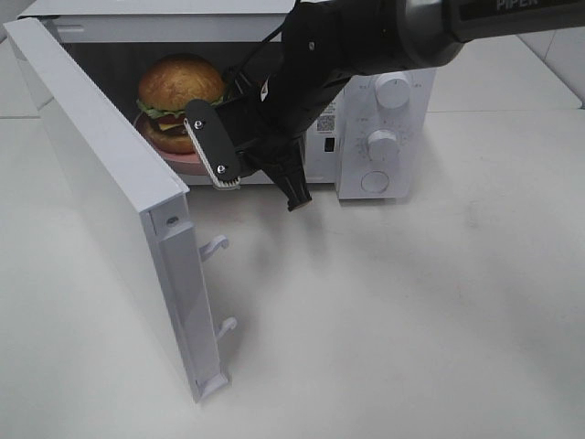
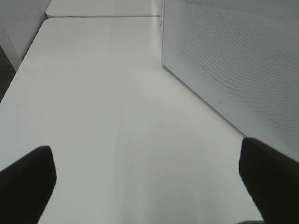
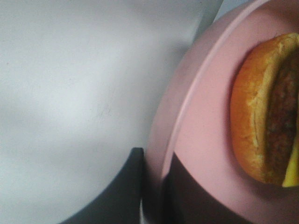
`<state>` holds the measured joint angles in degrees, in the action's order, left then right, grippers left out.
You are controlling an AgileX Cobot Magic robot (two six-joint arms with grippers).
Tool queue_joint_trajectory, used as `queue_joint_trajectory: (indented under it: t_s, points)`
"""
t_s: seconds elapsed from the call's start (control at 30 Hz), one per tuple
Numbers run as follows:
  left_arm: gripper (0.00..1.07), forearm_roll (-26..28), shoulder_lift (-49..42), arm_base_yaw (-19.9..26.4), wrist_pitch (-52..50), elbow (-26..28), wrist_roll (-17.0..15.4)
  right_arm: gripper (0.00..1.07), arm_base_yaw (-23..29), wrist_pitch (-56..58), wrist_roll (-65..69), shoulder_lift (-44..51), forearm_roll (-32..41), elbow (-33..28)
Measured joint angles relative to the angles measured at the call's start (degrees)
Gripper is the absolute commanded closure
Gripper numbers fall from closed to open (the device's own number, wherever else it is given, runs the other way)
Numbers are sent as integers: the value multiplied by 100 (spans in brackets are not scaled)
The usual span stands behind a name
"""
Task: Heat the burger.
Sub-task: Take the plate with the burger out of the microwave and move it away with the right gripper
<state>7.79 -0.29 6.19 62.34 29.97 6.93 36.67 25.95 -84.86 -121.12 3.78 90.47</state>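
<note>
The right tool [image 3: 152, 186] is clamped on the rim of the plate [image 3: 201, 135], which carries the burger [image 1: 180, 102] inside the microwave [image 1: 366, 137], door [image 1: 101, 192] open. The left tool [image 2: 149, 182] is spread wide, empty, above the surface [image 2: 107, 107].

The microwave [image 1: 366, 110] stands on the table [image 1: 411, 302] in the upper half of the frame. Its door [image 1: 110, 201] swings open toward the lower left. Inside the cavity, the burger [image 1: 178, 101] sits on the plate [image 1: 178, 160]. The right claw [image 1: 260, 178] occupies the cavity opening, at the plate's rim, just right of the burger.
</note>
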Motion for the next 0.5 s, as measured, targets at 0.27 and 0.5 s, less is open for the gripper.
queue_joint_trajectory:
  t_s: [0.27, 0.5]
  points:
    - [7, 0, 0, 0, 0, 0, 0, 107, -109, -46, -682, 613, 407, -733]
    - [7, 0, 0, 0, 0, 0, 0, 107, -120, -138, -882, 985, 418, -1232]
